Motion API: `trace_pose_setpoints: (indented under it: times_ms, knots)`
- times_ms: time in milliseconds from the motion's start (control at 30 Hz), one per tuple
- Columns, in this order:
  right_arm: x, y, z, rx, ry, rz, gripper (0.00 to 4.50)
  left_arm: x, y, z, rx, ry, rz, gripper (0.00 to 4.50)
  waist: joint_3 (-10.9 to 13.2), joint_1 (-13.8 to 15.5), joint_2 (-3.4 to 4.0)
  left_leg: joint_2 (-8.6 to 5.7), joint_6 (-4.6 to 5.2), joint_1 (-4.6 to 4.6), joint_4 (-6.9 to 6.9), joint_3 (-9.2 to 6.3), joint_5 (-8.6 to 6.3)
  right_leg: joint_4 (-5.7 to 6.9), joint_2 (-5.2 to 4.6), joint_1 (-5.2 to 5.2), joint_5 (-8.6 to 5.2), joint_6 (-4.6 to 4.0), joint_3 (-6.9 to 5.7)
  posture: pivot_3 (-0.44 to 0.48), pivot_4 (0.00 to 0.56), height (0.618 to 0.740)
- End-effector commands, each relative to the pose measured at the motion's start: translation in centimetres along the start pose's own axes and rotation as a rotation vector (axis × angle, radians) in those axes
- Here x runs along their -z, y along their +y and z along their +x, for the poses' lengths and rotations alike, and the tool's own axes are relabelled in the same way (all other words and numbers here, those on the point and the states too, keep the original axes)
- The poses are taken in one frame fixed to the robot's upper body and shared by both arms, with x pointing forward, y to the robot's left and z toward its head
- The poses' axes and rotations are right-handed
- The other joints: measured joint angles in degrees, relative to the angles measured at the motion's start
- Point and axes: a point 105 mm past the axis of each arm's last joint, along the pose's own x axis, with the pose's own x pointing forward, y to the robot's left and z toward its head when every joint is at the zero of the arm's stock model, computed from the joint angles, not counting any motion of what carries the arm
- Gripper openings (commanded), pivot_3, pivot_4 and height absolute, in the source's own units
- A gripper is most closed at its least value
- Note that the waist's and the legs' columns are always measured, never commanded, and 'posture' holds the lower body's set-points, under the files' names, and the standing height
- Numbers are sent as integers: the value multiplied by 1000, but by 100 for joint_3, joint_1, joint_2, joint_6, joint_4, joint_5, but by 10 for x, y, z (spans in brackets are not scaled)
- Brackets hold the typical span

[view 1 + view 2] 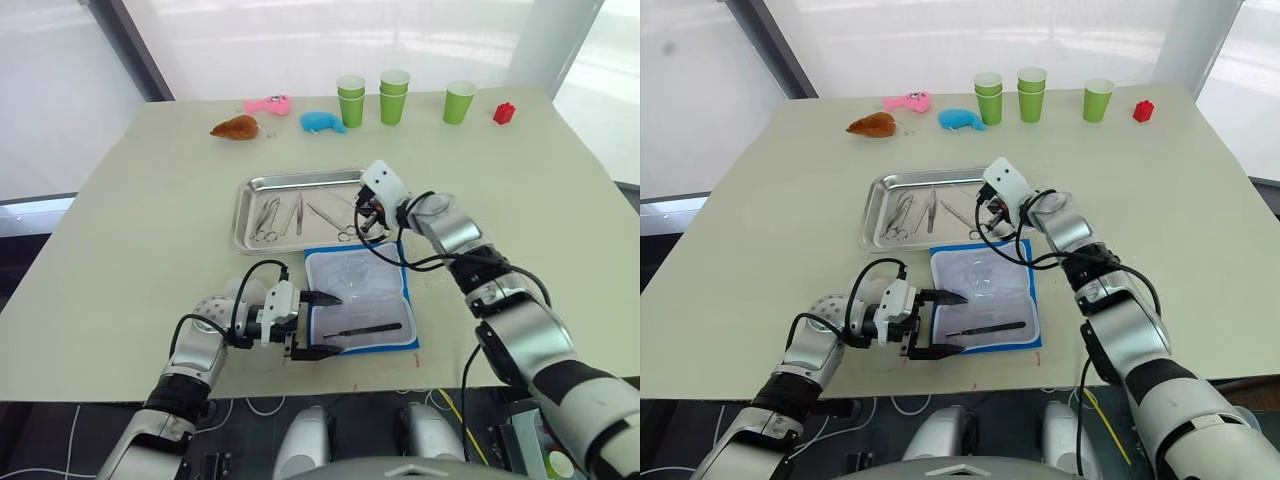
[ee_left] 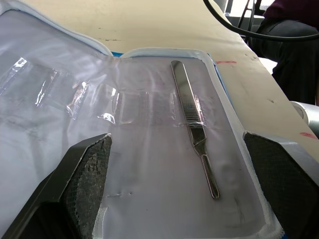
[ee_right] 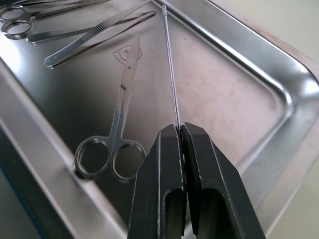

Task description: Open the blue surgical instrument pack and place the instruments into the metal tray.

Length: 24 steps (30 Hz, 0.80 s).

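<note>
Step in hand, judged: a thin probe (image 3: 171, 69) is being put down in the metal tray (image 1: 243, 205), frame centre. To be done well: probe lowered flat alongside the scissors (image 3: 117, 124) and tweezers (image 3: 94, 32) already in tray, clear of the rim, released only once low.

R gripper (image 3: 180, 130): pinched tight on the probe's near end, over tray's right part. L gripper (image 2: 174, 164): spread wide, nothing held, poised at the near edge of the opened blue surgical instrument pack (image 1: 405, 290), lower centre, just below tray. One straight instrument (image 2: 193, 119) left on the pack's pale lining, btwn the fingers' line, not touched.
</note>
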Motion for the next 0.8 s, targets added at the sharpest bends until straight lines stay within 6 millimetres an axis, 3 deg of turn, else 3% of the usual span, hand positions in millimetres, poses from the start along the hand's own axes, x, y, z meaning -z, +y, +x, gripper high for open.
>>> trace_pose_setpoints:
  times_ms: [33, 467, 567, 700, 733, 800]
  knots:
    - [-13, 0, 5, 14, -30, 18, 9, 54, -34, 9, 49, 129, -244, 4500, 0, -1, 0, 0, 0, 0, 0, 0, 0, 0, 0, 0, 0, 0, 0, 0, 150, 740]
    - [-2, 6, 13, 5, 39, 100, 9, 55, -35, 9, 44, 128, -248, 4500, -1, -14, 1, 0, 0, 1, 0, 1, 0, 3, 0, 0, 1, 0, 3, 0, 150, 740]
    - [-5, 5, 12, 2, 24, 106, 964, 55, -35, 10, 44, 127, -248, 4500, -1, -13, 1, 0, 0, 1, 0, 1, 0, 3, 0, 1, 1, 0, 3, 0, 150, 740]
    - [-13, 3, 9, -7, -14, 98, 2903, 55, -35, 10, 44, 128, -250, 4500, -1, -14, 1, -1, 0, 2, 0, 1, 0, 3, 0, 1, 1, 0, 3, 0, 150, 740]
    - [-14, 2, 8, -7, -26, 87, 3180, 56, -36, 10, 44, 129, -250, 4500, -1, -14, 1, -1, 0, 2, 0, 1, 0, 3, 0, 1, 1, 0, 3, 0, 150, 740]
    - [-20, -2, 4, -3, -63, 70, 3180, 56, -36, 10, 45, 129, -251, 4500, -1, -12, 2, -1, 0, 1, 0, 1, 0, 4, 0, 0, 1, 1, 3, 0, 150, 740]
